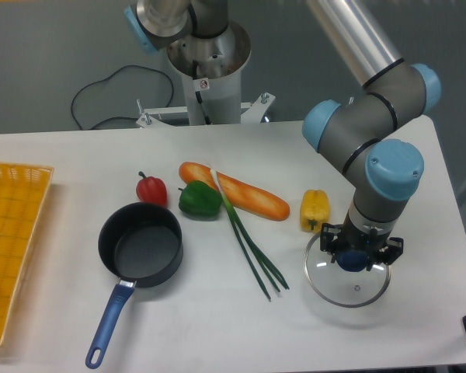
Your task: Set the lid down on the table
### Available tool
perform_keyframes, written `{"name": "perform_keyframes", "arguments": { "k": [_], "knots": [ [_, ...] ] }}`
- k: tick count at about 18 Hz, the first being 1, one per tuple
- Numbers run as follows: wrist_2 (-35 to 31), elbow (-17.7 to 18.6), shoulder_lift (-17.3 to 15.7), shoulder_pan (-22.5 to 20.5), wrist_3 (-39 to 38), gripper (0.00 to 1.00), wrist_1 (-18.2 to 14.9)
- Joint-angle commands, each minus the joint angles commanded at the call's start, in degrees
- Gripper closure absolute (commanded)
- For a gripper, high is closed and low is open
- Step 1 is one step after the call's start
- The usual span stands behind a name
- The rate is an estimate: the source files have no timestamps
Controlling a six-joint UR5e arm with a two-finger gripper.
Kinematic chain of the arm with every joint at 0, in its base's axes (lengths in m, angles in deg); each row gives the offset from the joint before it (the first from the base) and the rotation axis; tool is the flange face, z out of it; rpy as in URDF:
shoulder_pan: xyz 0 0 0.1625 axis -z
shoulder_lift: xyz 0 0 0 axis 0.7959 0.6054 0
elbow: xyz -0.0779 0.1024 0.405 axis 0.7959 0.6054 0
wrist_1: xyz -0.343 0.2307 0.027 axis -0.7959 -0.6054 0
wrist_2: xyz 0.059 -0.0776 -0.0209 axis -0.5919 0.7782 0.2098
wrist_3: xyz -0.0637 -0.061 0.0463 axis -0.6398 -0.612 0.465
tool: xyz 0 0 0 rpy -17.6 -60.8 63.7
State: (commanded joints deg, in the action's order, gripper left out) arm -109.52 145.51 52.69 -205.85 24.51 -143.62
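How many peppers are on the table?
3. A red pepper sits above the saucepan, a green pepper lies right next to it by the carrot, and a yellow pepper stands near the lid. None looks hidden.
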Motion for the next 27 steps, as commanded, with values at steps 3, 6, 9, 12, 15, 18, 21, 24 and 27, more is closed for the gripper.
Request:
{"name": "perform_keyframes", "arguments": {
  "k": [3,6,9,12,15,18,21,24,27],
  "knots": [
    [0.0,0.0,0.35,0.0,0.18,0.45,0.35],
    [0.0,0.09,0.88,0.17,0.18,0.45,0.97],
    [0.0,0.18,1.14,0.26,0.18,0.44,0.97],
    [0.0,0.26,1.67,0.61,0.09,0.44,1.5],
    [0.0,0.7,1.76,0.62,0.35,0.44,1.5],
    [-0.09,1.32,1.76,0.62,0.7,0.44,1.5],
    [-0.26,1.67,1.94,0.7,0.7,0.44,1.67],
    [-0.44,2.11,1.94,0.79,0.88,0.44,1.85],
    [-0.62,2.46,2.02,0.79,2.28,0.44,1.85]
  ]
}}
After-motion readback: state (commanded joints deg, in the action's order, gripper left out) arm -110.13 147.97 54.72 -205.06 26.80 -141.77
